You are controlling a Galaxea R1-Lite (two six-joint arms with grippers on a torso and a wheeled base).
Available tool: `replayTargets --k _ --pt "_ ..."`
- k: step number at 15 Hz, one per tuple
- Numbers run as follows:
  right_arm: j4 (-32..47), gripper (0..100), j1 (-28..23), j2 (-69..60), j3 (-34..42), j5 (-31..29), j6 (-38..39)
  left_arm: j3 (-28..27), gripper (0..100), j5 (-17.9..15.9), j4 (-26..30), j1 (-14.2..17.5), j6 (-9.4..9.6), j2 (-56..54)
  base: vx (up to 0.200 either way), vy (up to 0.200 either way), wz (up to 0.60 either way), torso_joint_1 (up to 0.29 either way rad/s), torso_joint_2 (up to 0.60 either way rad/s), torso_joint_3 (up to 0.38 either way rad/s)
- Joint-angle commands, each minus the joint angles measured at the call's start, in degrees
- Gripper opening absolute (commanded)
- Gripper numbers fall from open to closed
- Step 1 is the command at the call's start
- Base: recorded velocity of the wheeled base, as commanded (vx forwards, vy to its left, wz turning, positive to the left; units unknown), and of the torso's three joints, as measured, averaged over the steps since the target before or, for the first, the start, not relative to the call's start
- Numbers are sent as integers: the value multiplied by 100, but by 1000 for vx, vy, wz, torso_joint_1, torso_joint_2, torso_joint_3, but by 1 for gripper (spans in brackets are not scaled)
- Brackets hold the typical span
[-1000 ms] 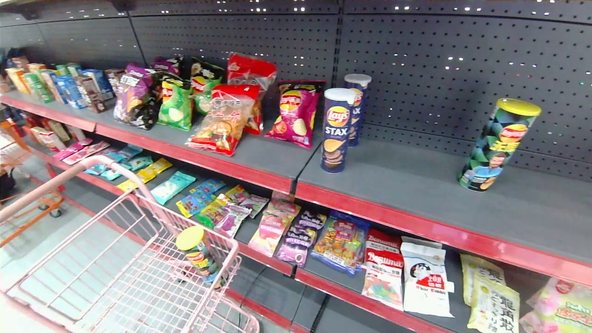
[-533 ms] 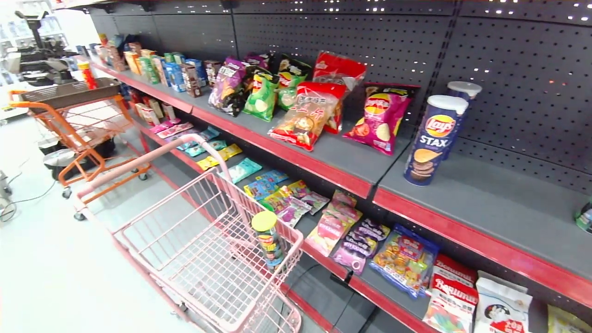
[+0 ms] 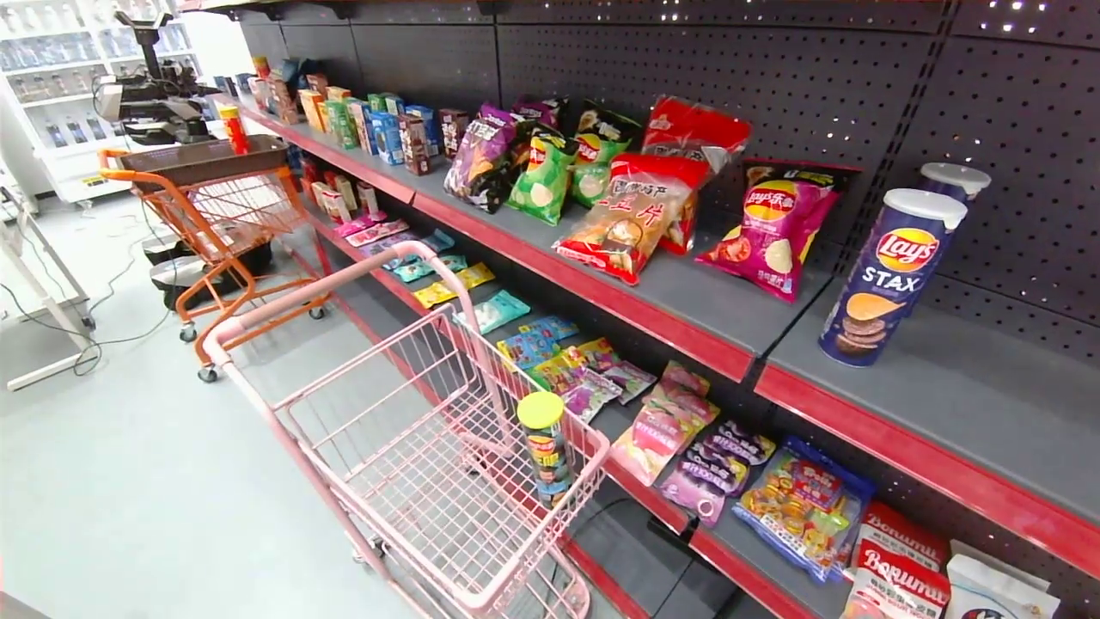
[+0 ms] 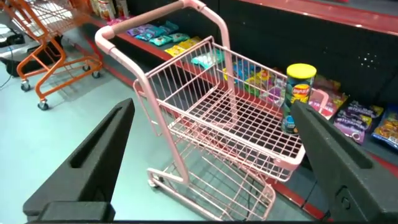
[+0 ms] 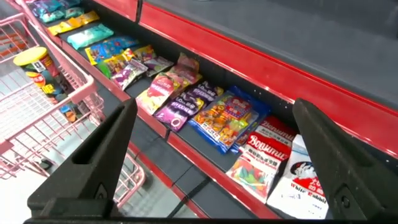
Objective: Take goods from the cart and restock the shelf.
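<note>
One orange cart far left, pink cart beside the shelf, yellow-lidded can upright in its shelf-side corner, snack bags mid-shelf, blue cans standing at right, left gripper spread wide facing the cart, right gripper spread wide facing the lower shelf, nothing held.

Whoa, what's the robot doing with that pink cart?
It is restocking a snack shelf. One yellow-lidded chip can stands in the pink cart, in the corner nearest the shelf, not yet picked up. The left gripper faces the cart and the right gripper faces the lower shelf; both are open and empty. Two blue chip cans stand on the shelf.
</note>
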Motion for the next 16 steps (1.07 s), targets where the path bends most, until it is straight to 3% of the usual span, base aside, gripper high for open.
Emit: replayTargets --k 1,8,16 --pt "0 100 2 -1 2 5 -1 -4 100 0 1 2 0 5 0 0 0 0 0 0" --pt "0 100 2 7 2 -4 -1 -4 100 0 1 2 0 5 0 0 0 -11 28 18" --pt "0 100 2 7 2 -4 -1 5 100 0 1 2 0 5 0 0 0 -140 360 211"
